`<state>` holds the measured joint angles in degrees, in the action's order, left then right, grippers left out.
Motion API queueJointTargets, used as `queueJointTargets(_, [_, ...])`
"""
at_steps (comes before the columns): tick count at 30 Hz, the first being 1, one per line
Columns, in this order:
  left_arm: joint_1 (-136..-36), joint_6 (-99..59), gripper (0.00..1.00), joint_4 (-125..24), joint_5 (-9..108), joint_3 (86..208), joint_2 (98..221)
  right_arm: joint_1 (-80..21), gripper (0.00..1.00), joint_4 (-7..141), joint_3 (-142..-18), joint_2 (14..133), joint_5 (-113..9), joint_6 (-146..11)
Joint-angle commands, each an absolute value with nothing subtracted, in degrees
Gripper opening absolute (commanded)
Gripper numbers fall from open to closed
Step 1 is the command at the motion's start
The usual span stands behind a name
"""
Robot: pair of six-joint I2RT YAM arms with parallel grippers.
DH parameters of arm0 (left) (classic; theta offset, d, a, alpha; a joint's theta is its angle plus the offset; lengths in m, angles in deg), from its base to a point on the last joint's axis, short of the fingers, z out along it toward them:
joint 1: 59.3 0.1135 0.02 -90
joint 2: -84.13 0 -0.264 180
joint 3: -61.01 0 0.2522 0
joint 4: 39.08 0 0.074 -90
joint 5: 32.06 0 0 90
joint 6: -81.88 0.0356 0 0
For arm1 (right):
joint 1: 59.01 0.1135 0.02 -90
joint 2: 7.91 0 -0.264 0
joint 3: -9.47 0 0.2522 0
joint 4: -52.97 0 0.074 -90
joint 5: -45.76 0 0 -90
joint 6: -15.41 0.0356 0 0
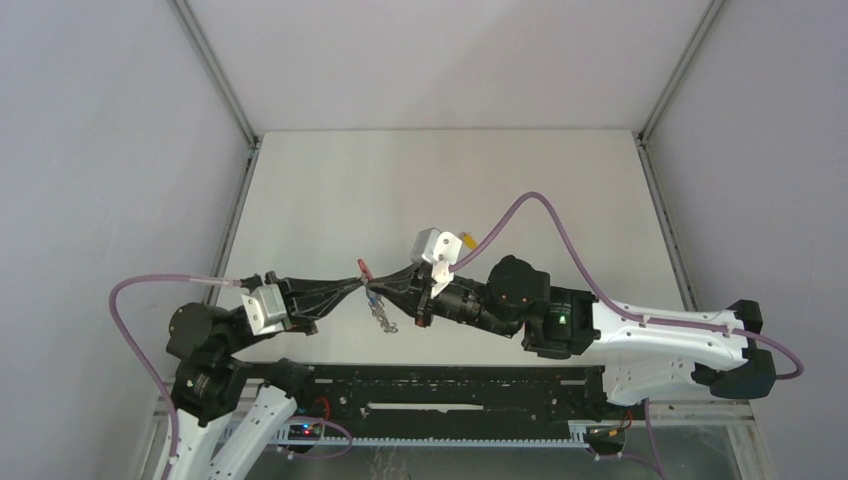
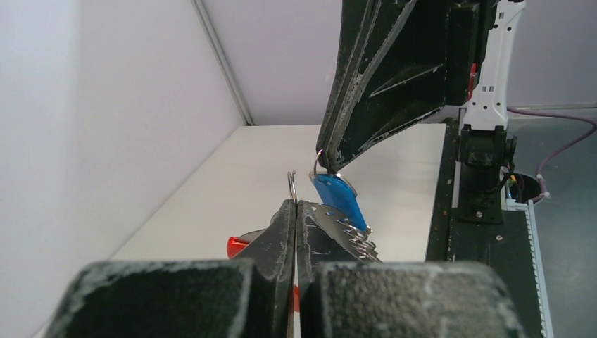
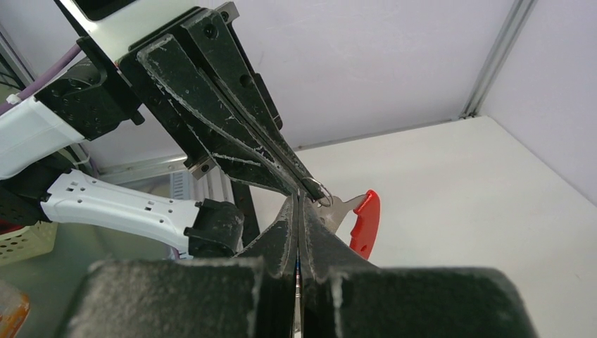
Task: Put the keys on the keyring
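One blue key, long axis tilted

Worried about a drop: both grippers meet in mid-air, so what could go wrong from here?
The left gripper pinches the keyring by only a thin wire loop at its fingertips, so it may slip. The blue key sits at the very tip of the right gripper and could twist out.

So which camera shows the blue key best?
The left wrist view: the blue key shows its plastic head clearly, just below the right gripper. The top external view gives only a tiny blue speck. The right wrist view hides it almost wholly between its own fingers.
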<state>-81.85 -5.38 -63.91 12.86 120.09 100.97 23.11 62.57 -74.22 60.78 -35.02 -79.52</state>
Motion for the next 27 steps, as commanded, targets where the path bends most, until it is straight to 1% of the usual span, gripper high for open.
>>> queueJointTargets(1, [-82.0, -3.4, 0.00, -63.2, 13.8, 119.3, 100.8, 23.8, 0.00, 58.8, -76.6, 61.2, -33.3, -80.6])
queueJointTargets(27, [-82.0, -0.2, 0.00, -63.8, 13.4, 119.5, 99.9, 23.7, 0.00, 58.6, -76.6, 62.3, -31.2, -80.1])
